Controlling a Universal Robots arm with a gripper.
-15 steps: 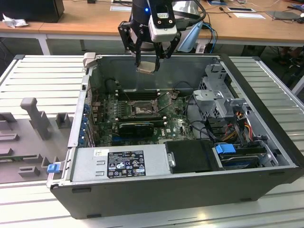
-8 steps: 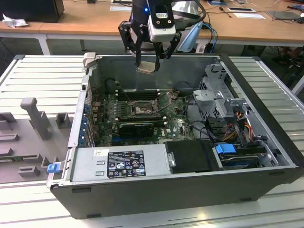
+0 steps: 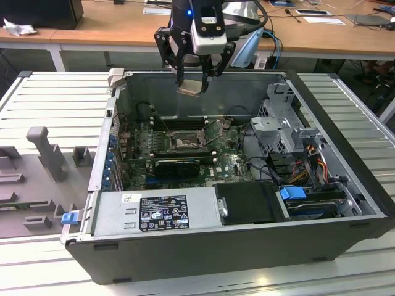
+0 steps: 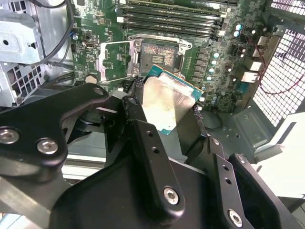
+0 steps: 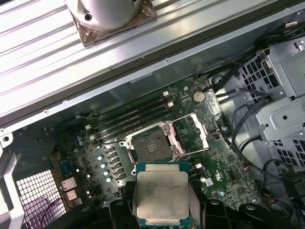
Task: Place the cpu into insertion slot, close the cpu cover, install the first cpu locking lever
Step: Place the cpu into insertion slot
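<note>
My gripper point(image 3: 195, 81) has its fingers point(image 4: 143, 133) closed on the cpu point(image 4: 167, 100). They pinch it by two opposite edges, and its pale face shows in both wrist views. I hold it in the air over the green circuit board point(image 5: 217, 167), clear of it. Below, the insertion slot point(image 5: 150, 145) lies bare. The cpu cover point(image 5: 193, 131) is swung open just beside the slot, inside the open computer case point(image 3: 216, 256).
</note>
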